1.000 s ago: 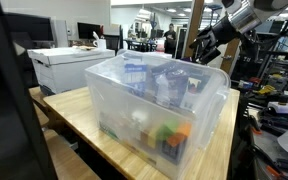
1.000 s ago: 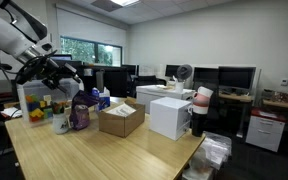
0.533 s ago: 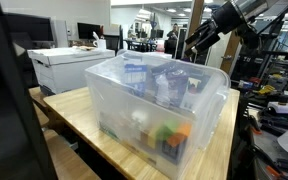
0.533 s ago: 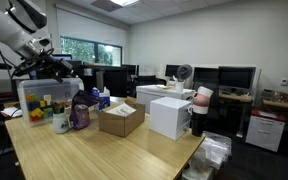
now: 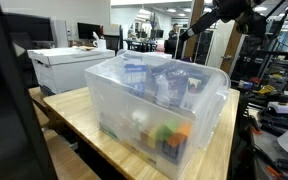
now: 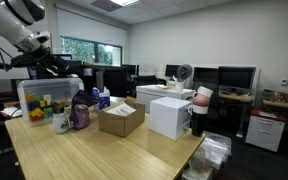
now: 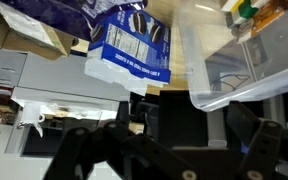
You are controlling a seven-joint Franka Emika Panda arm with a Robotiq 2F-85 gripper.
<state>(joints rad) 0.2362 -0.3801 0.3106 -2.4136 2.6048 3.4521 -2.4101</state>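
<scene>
My gripper hangs open and empty in the air above the far rim of a clear plastic bin that holds several colourful toys. In an exterior view the gripper sits above and behind the bin at the table's left end. The wrist view looks down past the dark, spread fingers of the gripper. It shows the bin's corner, a blue cookie packet and a purple bag beside it. Nothing is between the jaws.
On the wooden table stand a purple bag, a blue packet, a cup, a cardboard box and a white box. A white box stands behind the bin. Desks and monitors line the room.
The arm has risen, carrying the open gripper up and away from the bin's rim. Nothing on the table has moved.
</scene>
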